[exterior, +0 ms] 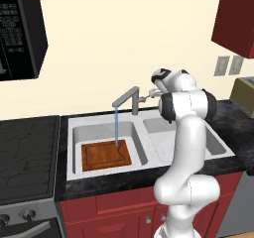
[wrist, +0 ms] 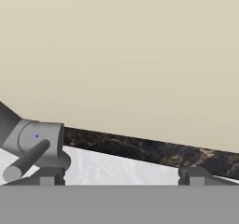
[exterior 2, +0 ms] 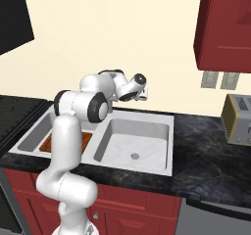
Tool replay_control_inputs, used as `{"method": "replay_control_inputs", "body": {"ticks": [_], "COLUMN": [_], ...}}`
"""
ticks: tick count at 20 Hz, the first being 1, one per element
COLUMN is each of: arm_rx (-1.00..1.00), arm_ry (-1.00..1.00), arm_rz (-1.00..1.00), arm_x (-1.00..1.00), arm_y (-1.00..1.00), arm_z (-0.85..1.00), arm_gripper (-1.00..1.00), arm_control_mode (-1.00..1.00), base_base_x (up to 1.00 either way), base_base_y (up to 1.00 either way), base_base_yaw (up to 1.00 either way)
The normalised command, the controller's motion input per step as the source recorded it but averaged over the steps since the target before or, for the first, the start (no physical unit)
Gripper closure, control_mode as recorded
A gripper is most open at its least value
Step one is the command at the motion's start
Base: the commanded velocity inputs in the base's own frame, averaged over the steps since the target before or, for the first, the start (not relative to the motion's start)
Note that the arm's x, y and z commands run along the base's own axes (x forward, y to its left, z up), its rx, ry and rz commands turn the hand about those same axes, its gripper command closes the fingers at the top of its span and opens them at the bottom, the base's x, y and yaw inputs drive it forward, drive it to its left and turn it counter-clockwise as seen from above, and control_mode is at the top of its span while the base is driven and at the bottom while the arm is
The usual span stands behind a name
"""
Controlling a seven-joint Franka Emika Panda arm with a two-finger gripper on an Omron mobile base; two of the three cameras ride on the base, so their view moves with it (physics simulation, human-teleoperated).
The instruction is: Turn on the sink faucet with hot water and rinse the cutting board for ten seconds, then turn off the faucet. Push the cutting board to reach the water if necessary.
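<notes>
- The sink faucet (exterior: 130, 99) is seen standing on the back rim of the sink (exterior: 149, 135), with its square post upright and its angular spout reaching forward and to the left over the left basin.
- In the hand view the faucet's base (wrist: 37, 141) is seen at the left, and its small lever handle (wrist: 25, 161) is shown as a dark rod slanting down and to the left, just above and beside the left fingertip (wrist: 49, 176).
- The gripper (wrist: 121, 176) is held with its jaws spread wide apart; nothing is seen between them, and whether the left tip touches the lever cannot be told.
- The water (exterior: 116, 127) is seen as a thin light-blue stream falling straight down from the spout tip onto the cutting board (exterior: 106, 155).
- The cutting board is laid flat on the floor of the left basin, with its long axis running left to right, parallel to the sink's front rim; the stream lands near its back edge, right of centre.
- The board lies well below and to the left of the jaws.
- The right basin, with a round drain (exterior 2: 135, 156), is seen beneath and ahead of the arm.
- The sink is set in a black speckled counter (exterior 2: 206, 151) over red cabinets (exterior: 119, 212), below a cream wall (exterior: 124, 43).
- A stove (exterior: 27, 157) is placed left of the sink, and a toaster (exterior 2: 238, 119) right of it.
</notes>
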Motion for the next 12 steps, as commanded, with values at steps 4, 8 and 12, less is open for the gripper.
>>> {"method": "replay_control_inputs", "body": {"ticks": [4, 8, 12], "arm_rx": [0.00, 0.00, 0.00], "arm_ry": [0.00, 0.00, 0.00], "arm_rz": [0.00, 0.00, 0.00], "arm_x": [0.00, 0.00, 0.00], "arm_y": [0.11, 0.10, 0.09], "arm_z": [0.00, 0.00, 0.00], "arm_gripper": [-1.00, -1.00, -1.00], "arm_control_mode": [-1.00, -1.00, -1.00], "base_base_x": [0.00, 0.00, 0.00], "base_base_y": [0.00, 0.00, 0.00], "base_base_yaw": [0.00, 0.00, 0.00]}}
